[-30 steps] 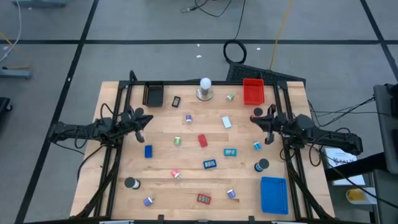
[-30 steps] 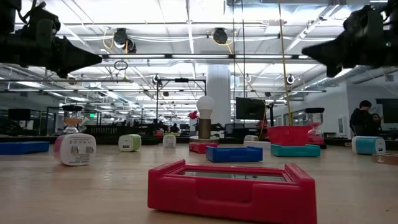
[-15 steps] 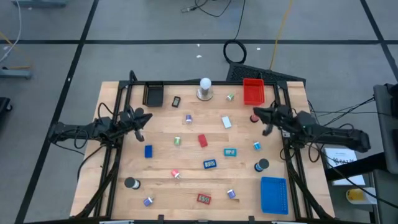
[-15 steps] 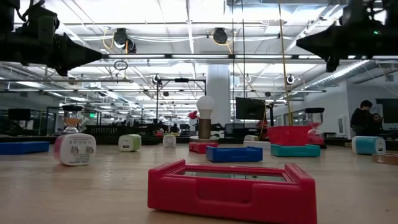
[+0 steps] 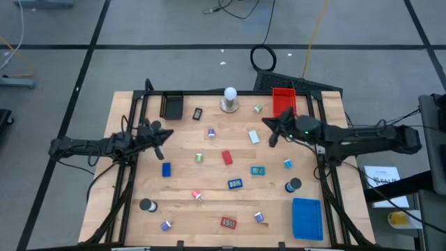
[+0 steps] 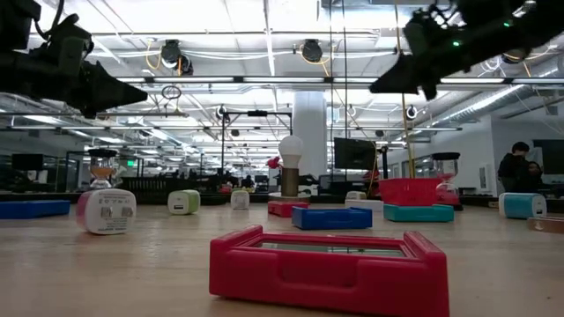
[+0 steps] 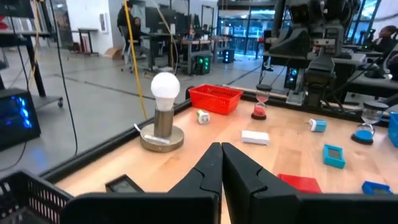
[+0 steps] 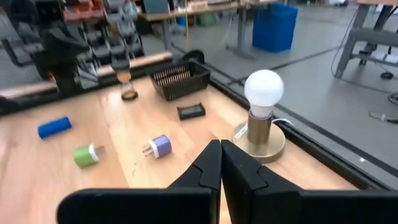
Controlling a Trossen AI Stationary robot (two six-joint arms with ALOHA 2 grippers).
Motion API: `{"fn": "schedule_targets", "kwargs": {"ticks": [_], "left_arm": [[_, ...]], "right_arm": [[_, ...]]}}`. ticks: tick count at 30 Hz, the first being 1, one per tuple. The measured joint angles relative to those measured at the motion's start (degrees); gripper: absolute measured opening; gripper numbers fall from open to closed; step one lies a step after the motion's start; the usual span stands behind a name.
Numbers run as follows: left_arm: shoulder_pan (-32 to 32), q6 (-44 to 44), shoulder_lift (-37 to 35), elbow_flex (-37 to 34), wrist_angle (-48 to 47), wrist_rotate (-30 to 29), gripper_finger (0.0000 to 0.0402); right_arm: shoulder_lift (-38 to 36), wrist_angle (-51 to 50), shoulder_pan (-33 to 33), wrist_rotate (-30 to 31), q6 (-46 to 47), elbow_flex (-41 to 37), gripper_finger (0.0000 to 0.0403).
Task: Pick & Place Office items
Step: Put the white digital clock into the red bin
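Wrist views alone show both fingers (image 7: 221,163) (image 8: 219,160) closed.

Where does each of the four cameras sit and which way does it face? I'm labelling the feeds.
High view: overhead, straight down on the table; both arms show, left end effector, right end effector.
Low view: at tabletop height, level across a red block; arms overhead.
Left wrist view: past its shut fingers toward the red tray.
Right wrist view: past its shut fingers toward the black tray.
Shared: every view shows the white ball lamp.
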Motion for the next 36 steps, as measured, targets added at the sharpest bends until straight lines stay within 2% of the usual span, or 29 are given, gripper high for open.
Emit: {"fn": "schedule_targets", "kwargs": {"ticks": [4,7,12,15,19,29,32,36], "left_arm": [[0.0,-3.3,2.0,0.0,1.4,0.4,0.0024],[0.0,-3.2,3.4,0.0,1.9,3.3,0.0032],[0.0,-2.0,5.4,0.0,5.8,4.5,0.0007],[0.0,-0.4,6.3,0.0,7.4,6.3,0.0007],[0.0,1.6,7.5,0.0,8.1,7.4,0.0007],[0.0,6.5,9.6,-0.1,10.2,7.4,0.0012],[0.0,8.2,9.6,-0.1,10.2,7.3,0.0004],[0.0,8.3,9.6,-0.1,11.0,7.0,0.0017]], "right_arm": [[6.0,-2.8,0.0,-0.7,0.3,4.6,0.0],[9.2,-2.9,0.0,-3.2,2.1,6.6,0.0],[12.4,-4.2,-0.1,-2.9,5.2,9.6,0.0],[13.9,-7.6,-0.2,-2.6,5.0,12.4,0.0],[16.8,-15.4,-0.2,0.2,4.1,16.9,0.0],[24.9,-32.6,-0.4,-1.5,5.7,24.7,0.0],[29.6,-43.7,0.0,-4.5,8.0,30.6,0.0],[35.5,-55.6,2.5,-2.3,9.6,38.9,0.0]]}}
